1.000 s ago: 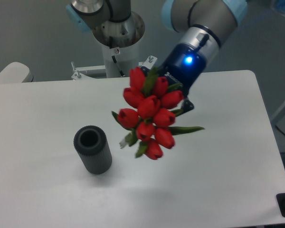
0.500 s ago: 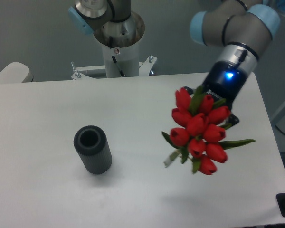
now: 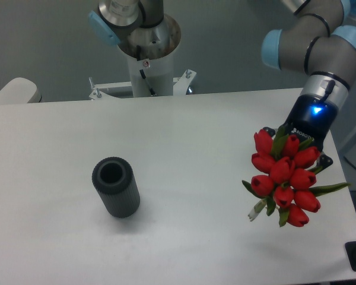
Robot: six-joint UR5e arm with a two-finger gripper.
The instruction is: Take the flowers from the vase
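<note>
While the bunch hangs clear, findings follow.
Gripper (image 3: 308, 151): clenched on the flowers (image 3: 286, 176), near the table's (image 3: 184, 136) right edge.
Vase (image 3: 115, 186): empty, upright, well apart.
Advice: keep the clamp firm; avoid swinging stems.
</note>
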